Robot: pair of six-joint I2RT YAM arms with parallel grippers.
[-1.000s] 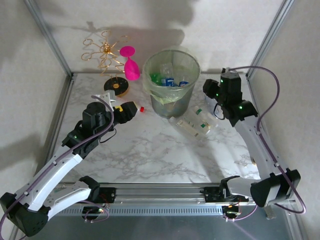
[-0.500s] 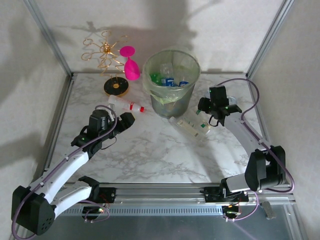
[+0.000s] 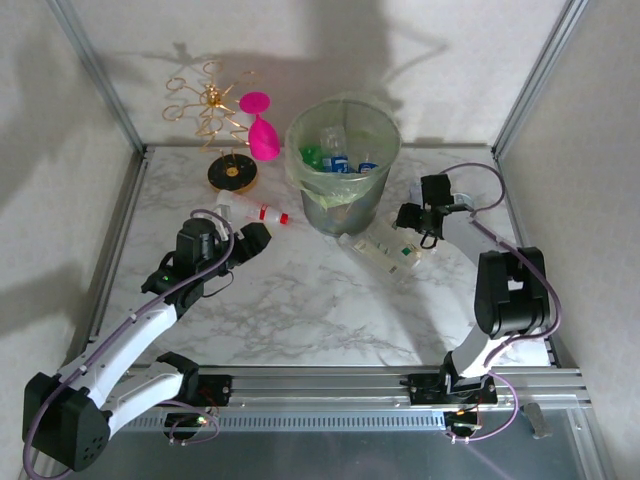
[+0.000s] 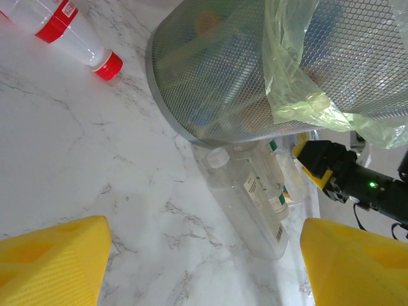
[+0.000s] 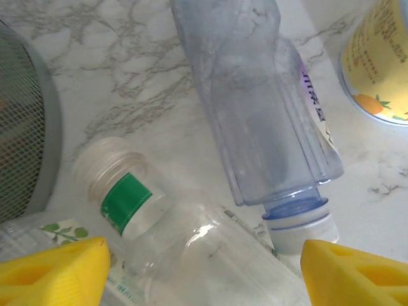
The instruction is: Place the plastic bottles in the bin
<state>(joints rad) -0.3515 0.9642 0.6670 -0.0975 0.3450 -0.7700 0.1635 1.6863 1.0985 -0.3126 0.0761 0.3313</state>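
Note:
The bin, round grey mesh with a pale green bag, stands at the back centre with several plastic bottles inside. A clear bottle with a red cap lies left of it, just beyond my open left gripper. Clear bottles lie against the bin's right foot. My right gripper is low over them and open. A clear bottle with a green neck band lies between its yellow fingers. A bluish bottle lies beside it.
A short yellow-labelled can stands right of the bluish bottle. A pink goblet and a gold wire stand on a black base are at the back left. Metal frame posts border the marble table.
The right arm came down from beside the bin's rim to the bottles at its foot. The left gripper drew back from the red-capped bottle, which now lies uncovered.

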